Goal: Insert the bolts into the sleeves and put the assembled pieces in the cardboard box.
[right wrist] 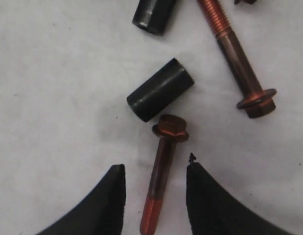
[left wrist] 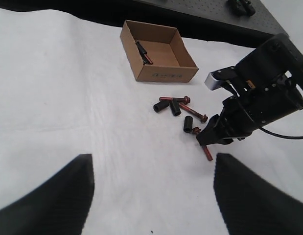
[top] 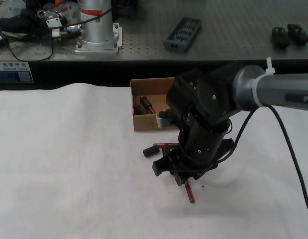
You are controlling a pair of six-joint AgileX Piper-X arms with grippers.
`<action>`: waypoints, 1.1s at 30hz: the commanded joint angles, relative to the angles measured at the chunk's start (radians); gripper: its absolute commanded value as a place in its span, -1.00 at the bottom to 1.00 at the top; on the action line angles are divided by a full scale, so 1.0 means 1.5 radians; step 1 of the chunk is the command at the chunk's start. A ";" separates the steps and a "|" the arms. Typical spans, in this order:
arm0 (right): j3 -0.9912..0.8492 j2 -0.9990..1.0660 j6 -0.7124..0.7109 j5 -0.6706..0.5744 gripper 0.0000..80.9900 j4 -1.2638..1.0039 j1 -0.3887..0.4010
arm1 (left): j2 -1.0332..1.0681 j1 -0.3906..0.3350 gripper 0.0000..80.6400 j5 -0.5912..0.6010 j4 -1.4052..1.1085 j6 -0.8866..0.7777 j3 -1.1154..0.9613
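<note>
My right gripper is open and points down at the white cloth, its fingers standing on either side of a copper bolt without touching it. A black sleeve lies just past that bolt's head, with a second bolt and another sleeve beyond. In the high view the right gripper hangs over this cluster, and the bolt pokes out below it. The cardboard box behind holds assembled pieces. My left gripper is open and empty, well back from the loose parts and the box.
A white cloth covers the bench front. Behind it, a black perforated board carries a metal post, a black ribbed tray, cables and two dark knobs. Open cloth lies to the left of the parts.
</note>
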 commanded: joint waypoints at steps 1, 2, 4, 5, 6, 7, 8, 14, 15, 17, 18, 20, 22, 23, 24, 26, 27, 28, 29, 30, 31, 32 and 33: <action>-0.010 0.009 -0.005 0.006 -0.24 -0.016 -0.006 | -0.004 0.002 0.25 0.000 -0.011 0.007 -0.004; -0.010 0.011 -0.005 0.006 -0.24 -0.018 -0.006 | -0.004 0.002 0.25 0.000 -0.011 0.007 -0.004; -0.010 0.014 -0.005 0.006 -0.24 -0.020 -0.006 | -0.004 0.002 0.25 0.000 -0.011 0.007 -0.004; -0.010 0.016 -0.005 0.008 -0.24 -0.021 -0.006 | 0.000 0.002 0.25 0.000 -0.011 0.007 -0.004; -0.010 0.019 -0.005 0.009 -0.24 -0.022 -0.006 | 0.004 0.002 0.25 0.000 -0.011 0.007 -0.004; -0.010 0.019 -0.005 0.009 -0.24 -0.025 -0.006 | 0.006 0.002 0.25 0.000 -0.011 0.007 -0.004; -0.010 0.022 -0.005 0.012 -0.24 -0.026 -0.006 | 0.010 0.002 0.25 0.000 -0.011 0.007 -0.004; -0.010 0.036 -0.005 0.014 -0.25 -0.028 -0.006 | 0.031 0.002 0.25 0.000 -0.011 0.007 -0.004; -0.010 0.037 -0.005 0.014 -0.25 -0.028 -0.006 | 0.034 0.002 0.25 0.000 -0.011 0.007 -0.004; -0.010 0.038 -0.005 0.014 -0.25 -0.025 -0.006 | 0.034 0.002 0.25 0.000 -0.011 0.007 -0.004; -0.010 0.038 -0.005 0.014 -0.25 -0.025 -0.006 | 0.034 0.002 0.25 0.000 -0.011 0.007 -0.004; -0.010 0.038 -0.005 0.024 -0.25 -0.025 -0.006 | 0.034 0.002 0.25 0.000 -0.011 0.007 -0.004; -0.010 0.038 -0.005 0.025 -0.32 -0.026 -0.006 | 0.034 0.002 0.25 0.000 -0.011 0.007 -0.004; -0.010 0.038 -0.005 0.025 -0.42 -0.027 -0.006 | 0.034 0.002 0.25 0.000 -0.011 0.007 -0.004; -0.010 0.038 -0.005 0.025 -0.50 -0.028 -0.006 | 0.034 0.002 0.25 0.000 -0.011 0.007 -0.004; -0.010 0.038 -0.005 0.025 -0.78 -0.030 -0.006 | 0.034 0.002 0.25 0.000 -0.011 0.007 -0.004; -0.010 0.038 -0.005 0.025 -0.91 -0.031 -0.006 | 0.034 0.002 0.25 0.000 -0.013 0.007 -0.004; -0.010 0.038 -0.005 0.025 -1.00 -0.032 -0.006 | 0.034 0.002 0.25 0.000 -0.014 0.007 -0.004; -0.010 0.037 -0.005 0.025 -0.93 -0.033 -0.006 | 0.034 0.002 0.25 0.000 -0.014 0.007 -0.004; -0.010 0.036 -0.006 0.025 -0.93 -0.033 -0.006 | 0.034 0.002 0.25 0.000 -0.014 0.007 -0.004; -0.012 0.034 -0.014 0.023 -0.93 -0.031 -0.006 | 0.034 0.002 0.25 0.000 -0.014 0.007 -0.004; -0.015 0.031 -0.025 0.023 -0.93 -0.026 -0.006 | 0.034 0.002 0.25 0.000 -0.014 0.007 -0.004; -0.018 0.026 -0.035 0.023 -0.93 -0.019 -0.006 | 0.034 0.002 0.25 0.000 -0.014 0.010 -0.004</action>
